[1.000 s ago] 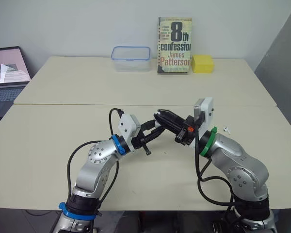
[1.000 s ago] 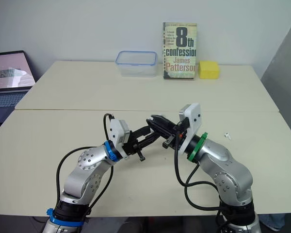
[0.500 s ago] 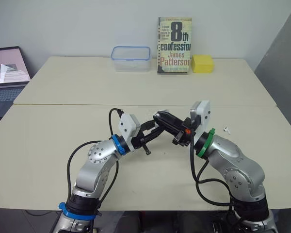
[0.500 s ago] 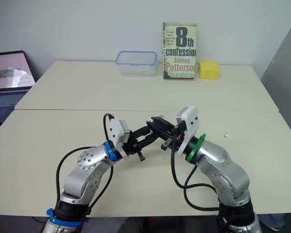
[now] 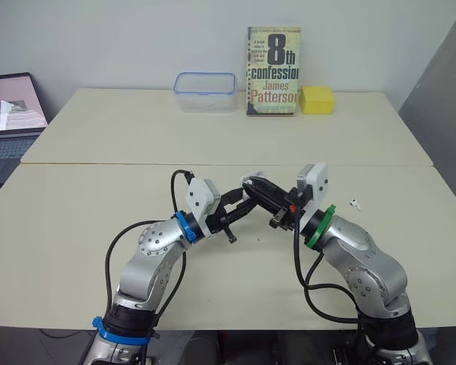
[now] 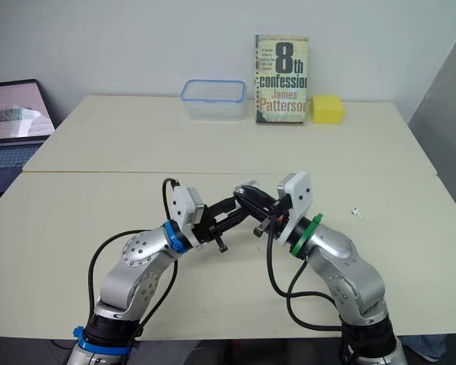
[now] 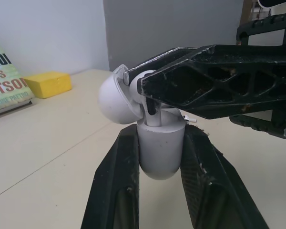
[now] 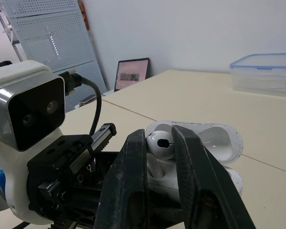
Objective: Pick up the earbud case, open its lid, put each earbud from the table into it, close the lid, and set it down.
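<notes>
White and glossy, the earbud case point(image 7: 159, 155) is sitting upright between the two black fingers of your left pincer point(image 7: 159, 132), which is clamping on the case's body from both sides and holding it up above the desk point(image 5: 99, 220), roughly over the middle of the near desk. Its lid point(image 7: 115, 102) is hanging open, tipped back on the hinge. Your right pincer point(image 8: 159, 135) is reaching in from the opposite side and is pinching one earbud point(image 8: 160, 143) between its fingers, which are standing only narrowly apart, closed onto the bud's round head. That bud is sitting right at the mouth of the open case with its stem pointing down into the opening; you cannot tell how deep the stem is going. The two pincers are meeting tip to tip over the case. A second earbud point(image 5: 355, 202) is lying on the desk to the right of your right arm, well apart from the case. At the far edge, a clear container point(image 5: 205, 92), a book point(image 5: 273, 71) and a yellow sponge point(image 5: 317, 99) are standing in a row, and a laptop point(image 5: 7, 122) is sitting off to the left.
</notes>
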Tool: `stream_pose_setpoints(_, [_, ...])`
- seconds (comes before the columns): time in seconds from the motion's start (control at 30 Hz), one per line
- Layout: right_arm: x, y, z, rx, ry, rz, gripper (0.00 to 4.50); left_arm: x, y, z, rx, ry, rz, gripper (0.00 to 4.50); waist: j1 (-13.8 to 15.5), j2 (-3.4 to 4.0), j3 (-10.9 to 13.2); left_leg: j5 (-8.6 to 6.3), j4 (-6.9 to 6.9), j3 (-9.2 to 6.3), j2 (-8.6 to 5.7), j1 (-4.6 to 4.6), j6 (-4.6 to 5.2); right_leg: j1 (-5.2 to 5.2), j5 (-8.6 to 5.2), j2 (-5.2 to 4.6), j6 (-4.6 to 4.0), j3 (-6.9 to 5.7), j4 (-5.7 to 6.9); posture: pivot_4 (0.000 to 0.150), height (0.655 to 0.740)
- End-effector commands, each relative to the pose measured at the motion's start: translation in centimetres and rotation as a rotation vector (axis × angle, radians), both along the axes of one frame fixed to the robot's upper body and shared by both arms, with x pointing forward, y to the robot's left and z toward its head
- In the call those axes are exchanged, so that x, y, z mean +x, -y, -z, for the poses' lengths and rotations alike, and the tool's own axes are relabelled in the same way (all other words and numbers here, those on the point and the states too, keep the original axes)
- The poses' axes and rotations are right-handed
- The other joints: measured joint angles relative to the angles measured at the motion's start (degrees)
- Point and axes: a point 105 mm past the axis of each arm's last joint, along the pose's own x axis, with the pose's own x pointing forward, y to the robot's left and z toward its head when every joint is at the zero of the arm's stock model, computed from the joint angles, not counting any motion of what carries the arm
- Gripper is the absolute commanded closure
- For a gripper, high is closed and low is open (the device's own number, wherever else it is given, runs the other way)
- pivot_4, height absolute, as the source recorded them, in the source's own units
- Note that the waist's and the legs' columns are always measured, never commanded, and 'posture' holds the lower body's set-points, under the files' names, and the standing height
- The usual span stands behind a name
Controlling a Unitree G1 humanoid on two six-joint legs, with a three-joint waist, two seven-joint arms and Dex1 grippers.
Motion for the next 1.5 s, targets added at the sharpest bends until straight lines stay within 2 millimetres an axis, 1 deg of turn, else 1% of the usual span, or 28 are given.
stream_pose_setpoints(0.03, [-0.4,-0.3,-0.4,0.014,0.028,-0.008,4.10,-0.5,0.1,-1.8,-0.042,0.066,0.007,3.70,0.0,0.00,0.0,0.00,0.00,0.00,0.00,0.00,0.00,0.00,0.00,0.00,0.00,0.00,0.00,0.150,0.7400])
stream_pose_setpoints(0.27, [-0.8,-0.3,0.3,0.000,0.009,-0.014,4.10,-0.4,0.1,-2.0,-0.045,0.069,0.002,3.70,0.0,0.00,0.0,0.00,0.00,-0.01,0.00,0.00,0.00,0.00,0.00,0.00,0.00,0.01,0.00,0.150,0.7400])
stream_pose_setpoints(0.33, [-0.8,-0.2,0.3,-0.007,0.016,-0.011,3.37,-0.4,0.1,-2.0,-0.044,0.068,0.002,3.70,0.0,0.00,0.0,0.00,0.00,0.00,0.00,0.00,0.00,0.00,0.00,0.00,0.00,0.01,0.00,0.150,0.7400])
stream_pose_setpoints(0.4, [-0.8,-0.1,0.2,-0.012,0.026,-0.008,2.79,-0.4,0.1,-2.0,-0.044,0.068,0.002,3.70,0.0,0.00,0.0,0.00,0.00,-0.01,0.01,0.01,0.00,0.00,0.00,0.00,0.00,0.01,0.01,0.150,0.7400])
stream_pose_setpoints(0.43, [-0.9,-0.1,0.0,-0.012,0.031,-0.010,2.43,-0.4,0.1,-1.9,-0.044,0.068,0.002,3.70,0.0,0.00,0.0,0.00,0.00,-0.01,0.01,0.01,0.00,0.00,0.00,0.00,0.00,0.00,0.01,0.150,0.7400])
stream_pose_setpoints(0.57, [-1.6,0.0,-0.8,-0.028,0.058,-0.031,1.12,-0.4,-0.1,-1.9,-0.042,0.066,-0.001,3.70,0.0,0.00,0.0,0.00,0.00,-0.01,0.00,-0.01,0.00,0.00,0.00,0.00,0.00,0.00,-0.01,0.150,0.7400])
stream_pose_setpoints(0.67, [-2.3,0.6,-1.7,-0.037,0.072,-0.050,1.08,-0.4,-0.1,-1.8,-0.040,0.065,-0.003,3.70,0.0,0.00,0.0,0.00,0.01,-0.01,0.00,-0.01,0.00,0.00,0.00,0.00,0.00,0.01,-0.01,0.150,0.7400])
stream_pose_setpoints(0.83, [-3.6,3.1,-4.0,-0.074,0.090,-0.101,1.08,-0.4,-0.4,-1.5,-0.036,0.060,-0.011,3.70,0.1,-0.01,0.0,0.00,0.01,-0.01,-0.01,-0.02,0.00,0.02,0.00,-0.02,0.00,0.00,-0.02,0.150,0.7400])
stream_pose_setpoints(0.87, [-3.6,4.0,-4.4,-0.111,0.092,-0.107,1.08,-0.4,-0.4,-1.5,-0.035,0.060,-0.011,3.70,0.1,-0.01,0.0,0.00,0.01,0.00,-0.02,-0.02,0.00,0.02,0.00,-0.02,0.00,0.00,-0.03,0.150,0.7400])
stream_pose_setpoints(0.97, [-3.0,7.2,-5.2,-0.251,0.085,-0.086,1.08,-0.4,-0.4,-1.3,-0.034,0.058,-0.010,3.70,0.2,0.00,0.0,-0.01,0.00,0.00,-0.03,-0.04,0.01,0.03,0.00,-0.02,0.00,-0.03,-0.05,0.150,0.7400])
stream_pose_setpoints(1.0, [-2.2,8.5,-5.4,-0.292,0.079,-0.048,1.08,-0.5,-0.4,-1.3,-0.034,0.057,-0.008,3.70,0.3,-0.01,0.0,-0.01,0.02,0.02,-0.05,-0.04,0.01,0.03,0.00,-0.03,0.00,-0.04,-0.06,0.150,0.7400])
stream_pose_setpoints(1.07, [-1.1,10.3,-5.4,-0.345,0.052,0.002,1.08,-0.5,-0.3,-1.2,-0.034,0.056,-0.006,3.70,0.5,-0.02,0.0,-0.01,0.02,0.06,-0.04,-0.01,0.02,0.06,0.00,-0.02,0.00,-0.05,-0.07,0.150,0.7400])
stream_pose_setpoints(1.13, [0.9,12.9,-3.8,-0.502,-0.010,0.087,1.08,-0.6,-0.1,-1.1,-0.032,0.058,0.000,3.70,0.5,-0.01,0.0,-0.01,0.01,0.17,-0.02,0.02,0.02,0.04,0.00,0.01,0.00,-0.04,-0.05,0.150,0.7400])
stream_pose_setpoints(1.2, [2.9,15.5,-1.5,-0.673,-0.080,0.185,1.08,-0.6,0.0,-1.0,-0.032,0.060,0.005,3.70,0.6,-0.01,0.0,-0.01,0.02,0.25,-0.01,0.02,0.02,0.05,0.00,0.00,0.00,-0.04,-0.06,0.150,0.7400])
stream_pose_setpoints(1.27, [4.5,17.9,0.9,-0.792,-0.167,0.270,1.08,-0.7,0.2,-1.0,-0.033,0.063,0.008,3.70,0.5,-0.01,0.0,-0.01,0.02,0.32,-0.01,0.04,0.02,0.05,0.00,0.00,0.00,-0.02,-0.06,0.150,0.7400])
stream_pose_setpoints(1.3, [5.0,18.5,1.6,-0.825,-0.188,0.295,1.08,-0.7,0.2,-1.0,-0.033,0.064,0.008,3.70,0.6,-0.02,0.0,-0.01,0.02,0.36,-0.01,0.04,0.02,0.03,0.00,-0.01,0.00,0.00,-0.06,0.150,0.7400])
stream_pose_setpoints(1.4, [6.8,19.4,3.0,-0.768,-0.245,0.357,1.08,-0.8,0.3,-1.0,-0.034,0.068,0.008,3.70,0.5,-0.01,0.0,-0.01,0.01,0.35,0.00,-0.04,0.01,-0.05,0.00,-0.02,0.00,0.03,-0.05,0.150,0.7400])
stream_pose_setpoints(1.5, [7.5,20.1,3.9,-0.760,-0.248,0.379,1.08,-0.9,0.2,-0.9,-0.032,0.071,0.007,3.70,0.6,0.01,0.0,0.00,0.00,0.34,0.00,-0.04,0.01,-0.06,0.00,-0.02,0.00,0.03,-0.05,0.150,0.7400])
